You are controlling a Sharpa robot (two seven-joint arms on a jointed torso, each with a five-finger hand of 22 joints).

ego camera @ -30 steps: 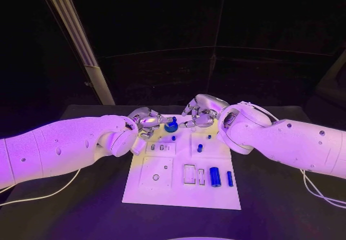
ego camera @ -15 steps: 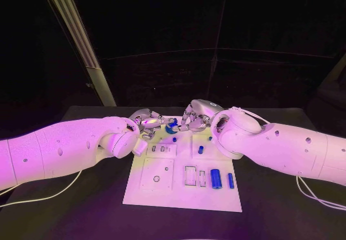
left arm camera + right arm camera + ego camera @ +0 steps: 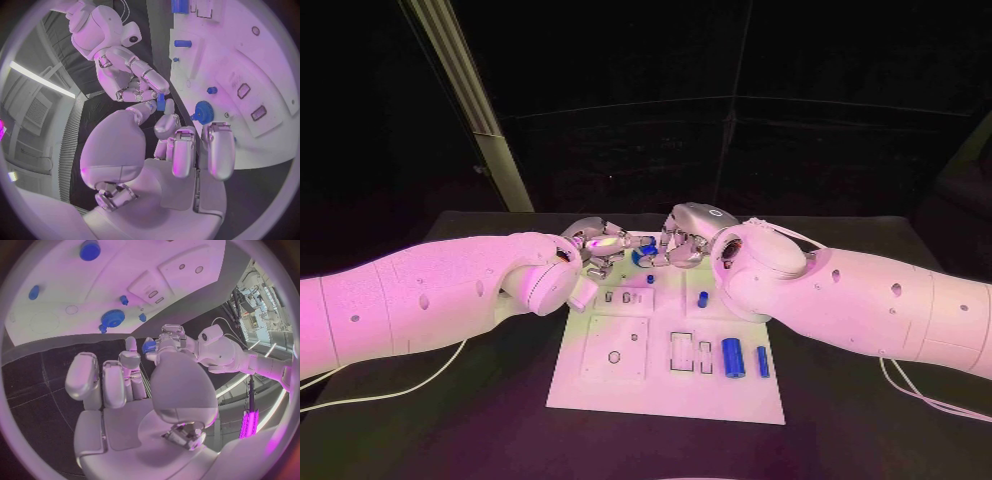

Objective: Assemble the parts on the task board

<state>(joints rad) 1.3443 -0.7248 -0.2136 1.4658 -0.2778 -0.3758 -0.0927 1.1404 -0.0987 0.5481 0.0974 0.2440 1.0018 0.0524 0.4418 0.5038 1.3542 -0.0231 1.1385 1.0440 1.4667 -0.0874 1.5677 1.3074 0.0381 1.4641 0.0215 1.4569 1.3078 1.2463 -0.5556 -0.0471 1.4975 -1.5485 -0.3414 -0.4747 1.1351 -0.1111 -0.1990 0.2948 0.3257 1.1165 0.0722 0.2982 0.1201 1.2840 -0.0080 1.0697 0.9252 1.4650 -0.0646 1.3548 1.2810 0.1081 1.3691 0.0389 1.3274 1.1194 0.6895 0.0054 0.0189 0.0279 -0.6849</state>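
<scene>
A small blue cylinder part (image 3: 160, 103) is held above the far edge of the white task board (image 3: 639, 385), pinched between the fingertips of the left hand (image 3: 599, 246) and the right hand (image 3: 684, 237), which meet there. On the board just below them stands a blue gear (image 3: 202, 111) on its peg. Other blue parts lie nearer on the board's right side, among them a thick blue cylinder (image 3: 731, 357) and a thinner blue pin (image 3: 762, 361).

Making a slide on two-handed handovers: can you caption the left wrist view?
Both hands, left hand and right hand, meet on a small blue part at the task board's edge, beside a blue gear.
</scene>
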